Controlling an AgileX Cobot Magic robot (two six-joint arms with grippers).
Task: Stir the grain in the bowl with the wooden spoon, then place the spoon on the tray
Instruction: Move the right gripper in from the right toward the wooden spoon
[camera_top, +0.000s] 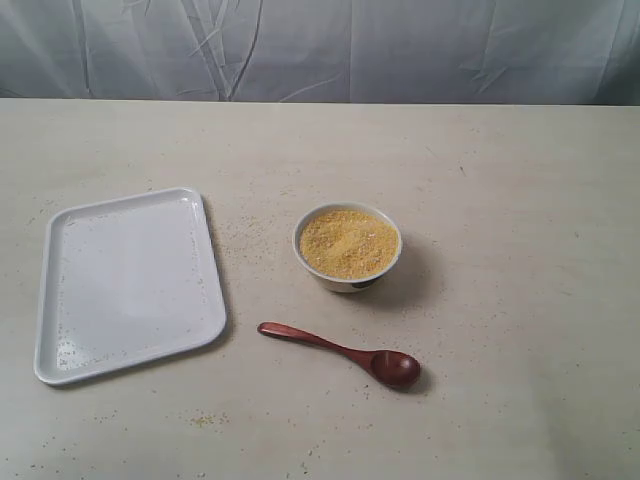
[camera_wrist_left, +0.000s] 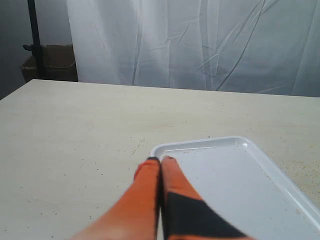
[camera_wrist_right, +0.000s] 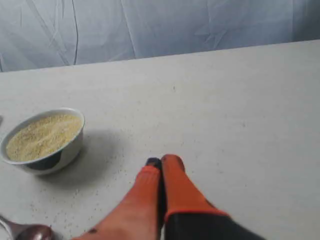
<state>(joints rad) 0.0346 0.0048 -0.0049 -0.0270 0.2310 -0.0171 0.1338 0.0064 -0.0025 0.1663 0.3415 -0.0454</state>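
A small white bowl (camera_top: 348, 247) stands mid-table, filled with yellow-orange grain (camera_top: 348, 242). Just in front of it lies the dark reddish-brown wooden spoon (camera_top: 345, 354), head to the right, touched by nothing. The white tray (camera_top: 127, 281) lies flat at the left. Neither arm shows in the exterior view. In the left wrist view my left gripper (camera_wrist_left: 160, 160) is shut and empty, its tips in line with the tray's (camera_wrist_left: 240, 180) far left corner. My right gripper (camera_wrist_right: 161, 161) is shut and empty above bare table, with the bowl (camera_wrist_right: 44, 140) off to one side and the spoon's head (camera_wrist_right: 31, 232) at the frame edge.
Loose grains (camera_top: 245, 240) are scattered on the table between tray and bowl, and a few specks lie on the tray. A white curtain (camera_top: 320, 50) hangs behind the table's far edge. A dark stand and a box (camera_wrist_left: 50, 62) sit beyond the table in the left wrist view.
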